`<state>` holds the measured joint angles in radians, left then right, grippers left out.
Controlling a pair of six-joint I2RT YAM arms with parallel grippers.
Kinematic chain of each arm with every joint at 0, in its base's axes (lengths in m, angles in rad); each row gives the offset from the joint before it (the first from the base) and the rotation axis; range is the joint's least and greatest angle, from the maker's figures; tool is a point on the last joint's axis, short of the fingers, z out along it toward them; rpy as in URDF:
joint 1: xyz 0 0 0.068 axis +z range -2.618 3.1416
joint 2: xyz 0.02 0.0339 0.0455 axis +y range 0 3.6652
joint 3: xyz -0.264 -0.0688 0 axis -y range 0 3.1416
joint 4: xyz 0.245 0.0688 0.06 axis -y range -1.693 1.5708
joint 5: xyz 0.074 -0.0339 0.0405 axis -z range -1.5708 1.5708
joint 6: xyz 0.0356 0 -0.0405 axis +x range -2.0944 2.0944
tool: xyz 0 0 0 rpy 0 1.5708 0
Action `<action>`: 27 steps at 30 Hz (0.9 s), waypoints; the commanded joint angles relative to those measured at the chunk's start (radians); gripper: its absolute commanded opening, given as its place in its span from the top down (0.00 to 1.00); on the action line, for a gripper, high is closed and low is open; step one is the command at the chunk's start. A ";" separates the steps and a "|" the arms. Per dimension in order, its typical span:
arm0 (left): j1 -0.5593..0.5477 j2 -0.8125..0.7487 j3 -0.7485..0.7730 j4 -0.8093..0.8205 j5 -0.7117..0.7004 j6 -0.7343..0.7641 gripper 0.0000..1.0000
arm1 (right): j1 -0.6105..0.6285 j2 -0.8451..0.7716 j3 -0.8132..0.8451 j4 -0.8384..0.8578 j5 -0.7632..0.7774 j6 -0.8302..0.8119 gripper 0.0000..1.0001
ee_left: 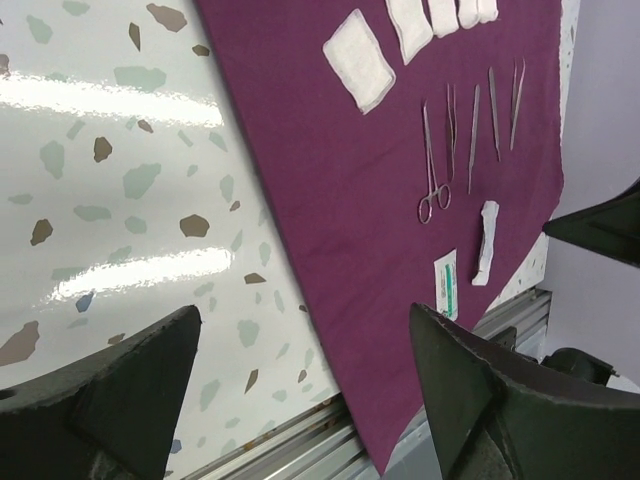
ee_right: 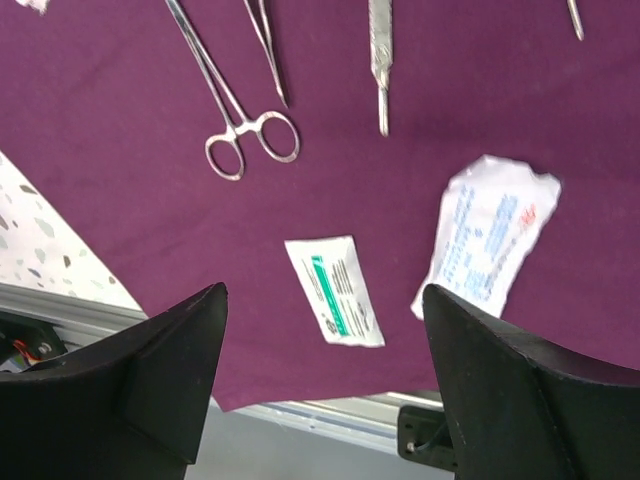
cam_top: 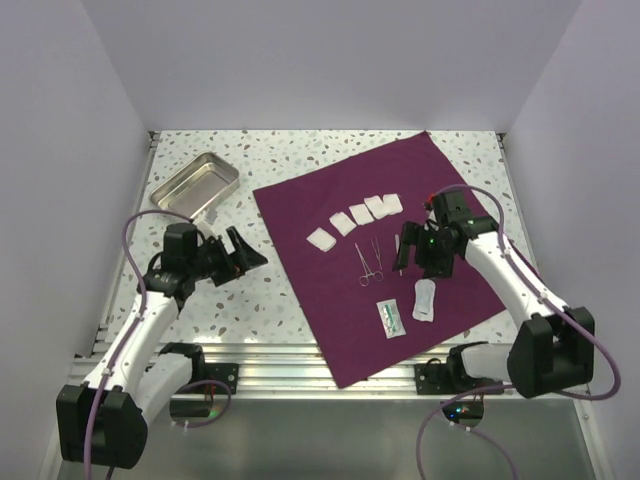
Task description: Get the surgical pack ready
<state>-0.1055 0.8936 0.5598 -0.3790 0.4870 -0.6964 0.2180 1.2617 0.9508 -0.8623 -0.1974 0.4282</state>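
Elbows bent, R arm [cam_top: 505, 270] over surgical pack [cam_top: 330, 300], jaws wide

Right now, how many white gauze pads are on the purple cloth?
5. All lie in one slanted row on the far half of the purple cloth: first pad, second, third, fourth, fifth. None looks hidden.

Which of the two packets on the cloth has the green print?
The smaller packet, the left one in the top view, with a green stripe. The larger packet beside it carries blue text and a red mark.
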 commanded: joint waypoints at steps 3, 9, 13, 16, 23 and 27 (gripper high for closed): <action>0.004 0.021 0.042 -0.052 -0.001 0.071 0.13 | 0.075 0.134 0.118 0.068 0.003 -0.063 0.22; 0.004 0.074 0.081 -0.061 -0.007 0.100 0.20 | 0.199 0.323 0.246 0.077 0.059 -0.062 0.37; 0.003 0.123 0.146 -0.093 -0.030 0.159 0.23 | 0.216 0.398 0.308 0.071 0.075 -0.078 0.41; 0.003 0.165 0.193 -0.126 -0.044 0.195 0.25 | 0.216 0.462 0.373 0.049 0.136 -0.100 0.45; -0.022 0.231 0.227 -0.116 -0.030 0.204 0.30 | 0.216 0.614 0.473 0.025 0.194 -0.154 0.64; -0.066 0.257 0.252 -0.115 -0.033 0.204 0.34 | 0.218 0.651 0.483 0.034 0.230 -0.166 0.65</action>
<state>-0.1425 1.1397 0.7586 -0.4892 0.4561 -0.5270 0.4347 1.8961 1.3937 -0.8150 -0.0162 0.2955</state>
